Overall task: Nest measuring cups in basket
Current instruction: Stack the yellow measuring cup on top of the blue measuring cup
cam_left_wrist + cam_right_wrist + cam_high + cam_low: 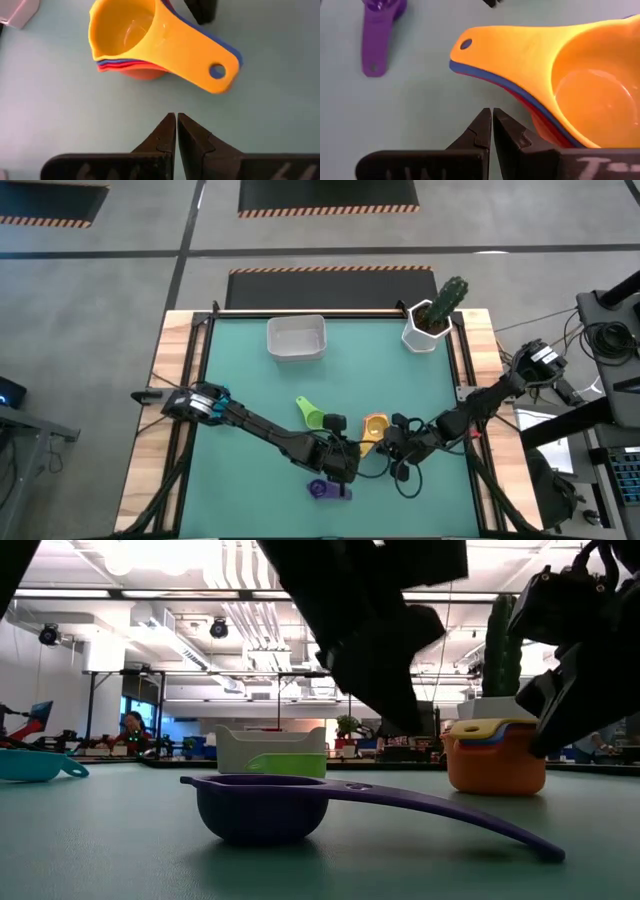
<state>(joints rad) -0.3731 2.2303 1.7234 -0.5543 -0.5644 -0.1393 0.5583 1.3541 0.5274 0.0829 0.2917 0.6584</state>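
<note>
While bent low over the near half of the teal table mat (240, 370), reached inward from the left edge: left gripper (176, 120), fingers pressed together, holding nothing, tips just short of the stacked cups. Came in from the right edge, elbow folded: right gripper (491, 116), likewise closed and empty, just beside the same stack. Lay nearest the front edge, alone: small purple plastic measuring cup (262, 808), upright, long flat handle resting on the mat. Stood between the two grippers: nested stack of plastic cups (150, 45), yellow on top, blue and red rims under it, orange at the base. Sat a little farther back: green cup (312, 414). Rested empty near the far edge: white rectangular basket (296, 338), well apart from every cup, with a white faceted cactus pot (428, 326) at the far right corner.
</note>
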